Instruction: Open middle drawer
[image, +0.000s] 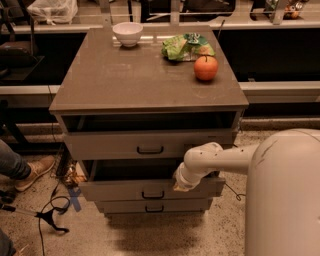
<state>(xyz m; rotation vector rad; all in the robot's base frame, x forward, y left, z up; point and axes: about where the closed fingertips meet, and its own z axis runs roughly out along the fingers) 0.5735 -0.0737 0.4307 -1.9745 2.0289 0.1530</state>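
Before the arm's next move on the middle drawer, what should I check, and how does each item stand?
1. Middle drawer pulled out, dark gap above its front: ok.
2. Gripper at that drawer's front, right of its handle: ok.
3. Gripper's hold on the drawer: cannot tell.
4. Top drawer shut: not ok, it stands open.
5. Orange and bowl resting on the cabinet top: ok.

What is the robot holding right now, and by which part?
Cannot tell: the gripper sits against the top front edge of the middle drawer, right of its handle; any grip is hidden.
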